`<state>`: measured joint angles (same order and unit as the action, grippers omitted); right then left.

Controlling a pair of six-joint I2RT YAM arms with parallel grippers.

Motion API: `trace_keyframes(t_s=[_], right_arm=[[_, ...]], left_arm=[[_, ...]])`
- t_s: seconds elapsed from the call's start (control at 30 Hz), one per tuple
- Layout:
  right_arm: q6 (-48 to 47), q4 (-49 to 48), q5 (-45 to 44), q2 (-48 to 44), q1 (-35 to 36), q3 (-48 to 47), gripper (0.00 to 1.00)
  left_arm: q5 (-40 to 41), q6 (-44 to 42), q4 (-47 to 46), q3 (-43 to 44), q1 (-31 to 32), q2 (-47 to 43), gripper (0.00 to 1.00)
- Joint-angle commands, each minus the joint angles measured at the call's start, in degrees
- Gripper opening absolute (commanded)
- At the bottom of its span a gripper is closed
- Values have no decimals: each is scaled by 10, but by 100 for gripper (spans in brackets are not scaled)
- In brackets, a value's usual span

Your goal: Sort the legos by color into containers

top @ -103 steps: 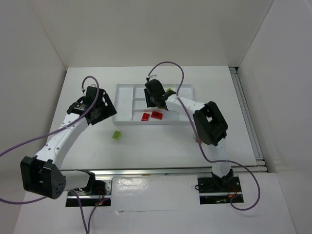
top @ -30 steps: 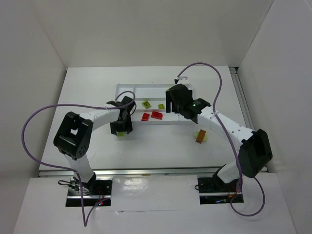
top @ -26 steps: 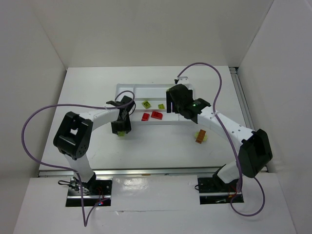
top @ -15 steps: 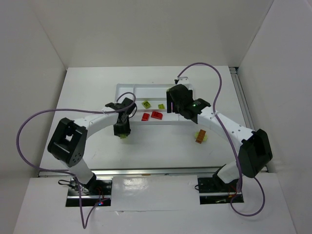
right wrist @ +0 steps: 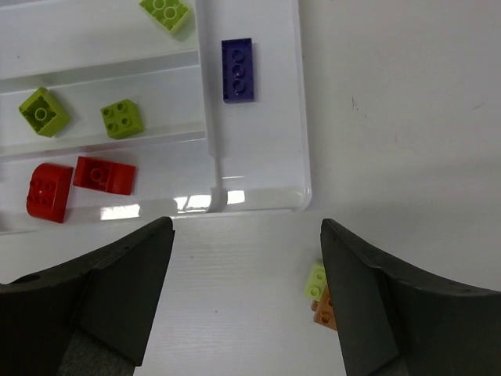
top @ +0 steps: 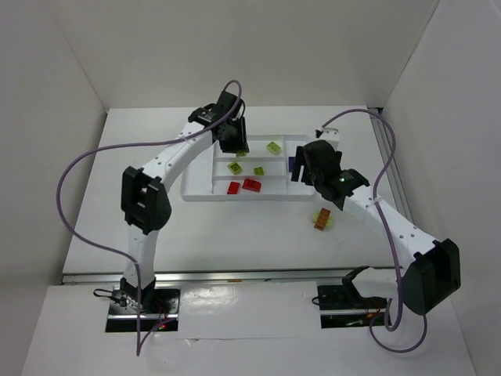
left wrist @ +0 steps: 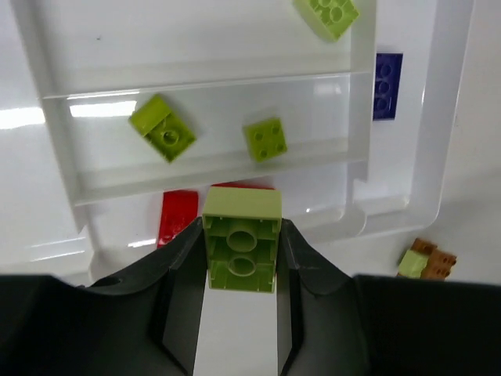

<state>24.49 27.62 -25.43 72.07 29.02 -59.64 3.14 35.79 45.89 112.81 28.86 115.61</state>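
You're holding a lime green brick (left wrist: 241, 239) clamped by its two sides in the left end effector (top: 232, 139), and it's hanging over the white tray (left wrist: 211, 76).

The main thing I'm worrying about is you letting go over the wrong slot. In the left wrist view the brick is lining up with the near slot, where the two red bricks (top: 243, 186) are lying. The two green bricks (left wrist: 163, 128) are sitting in the middle slot, and a third green brick (top: 273, 146) is lying in the far slot. Greens are already sitting in two slots, so pick one on purpose. The dividers are looking low to me, so if you're dropping from height it could be bouncing over a wall.

The right end effector (right wrist: 244, 227) is hovering over the tray's near right corner, jaws spread wide, gripping nothing. The blue brick (right wrist: 237, 70) is lying alone in the narrow right-end slot.

The other trap is the stack (right wrist: 321, 296) on the counter (right wrist: 407, 117) just near of that corner, green touching orange-brown. Grab it whole and you're putting two colours in one slot.
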Motion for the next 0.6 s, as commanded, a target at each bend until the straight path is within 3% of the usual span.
trace_keyframes(t_s=[0.0, 0.07, 0.3, 0.57], right_arm=[[20, 12, 9, -26, -13, 14, 83], [35, 19, 9, -32, -19, 14, 83], [55, 24, 20, -38, -24, 32, 83], [65, 30, 25, -13, -24, 37, 83]], left_arm=[[-45, -19, 30, 96, -26, 90, 0], [-52, -12, 19, 142, -37, 140, 0], [-67, -12, -130, 113, -54, 155, 0], [-134, 4, -142, 152, -71, 232, 0]])
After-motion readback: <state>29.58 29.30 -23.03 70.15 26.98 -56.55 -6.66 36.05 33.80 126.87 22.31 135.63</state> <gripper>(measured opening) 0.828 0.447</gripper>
